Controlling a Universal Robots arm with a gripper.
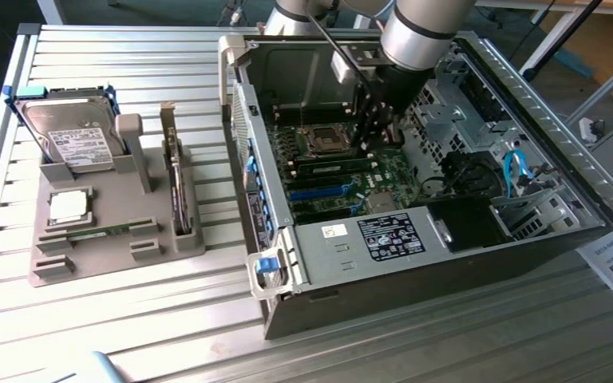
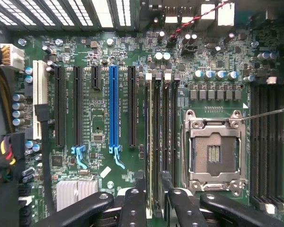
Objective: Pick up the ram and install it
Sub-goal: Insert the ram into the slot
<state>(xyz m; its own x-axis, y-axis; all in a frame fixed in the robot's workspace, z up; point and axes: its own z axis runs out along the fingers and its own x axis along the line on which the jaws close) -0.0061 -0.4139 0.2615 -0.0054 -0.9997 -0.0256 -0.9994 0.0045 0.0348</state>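
While the arm (image 1: 418,32) reaches down into the open PC case (image 1: 338,315), the gripper (image 1: 369,132) hangs over the motherboard (image 2: 97,94) w/ its jaws close together, astride a stick of ram. From the wrist view the ram (image 2: 151,142) stands edge-on in one of the memory slots (image 2: 169,132), its pale top edge running the slot's length. It lies between the two dark fingers (image 2: 132,208), one each side, w/ a sliver of gap showing. Whether it's fully clicked home, can't tell. The other slots of that bank, beside it, look dark. On one side of the bank sits the open CPU socket (image 2: 213,153), metal frame round it; on the other side a row of long expansion slots incl. a blue slot (image 2: 113,104). Well apart from the case, on the exterior view's left of the slatted table (image 1: 125,327), sits a grey holder (image 1: 83,267). At its far end a hard drive (image 1: 73,140) leans upright, label showing; nearer, a square silver CPU chip (image 1: 69,206) lies flat. On the holder's case-side edge a thin dark card (image 1: 183,191) stands on edge in a groove; what it is, can't make out.
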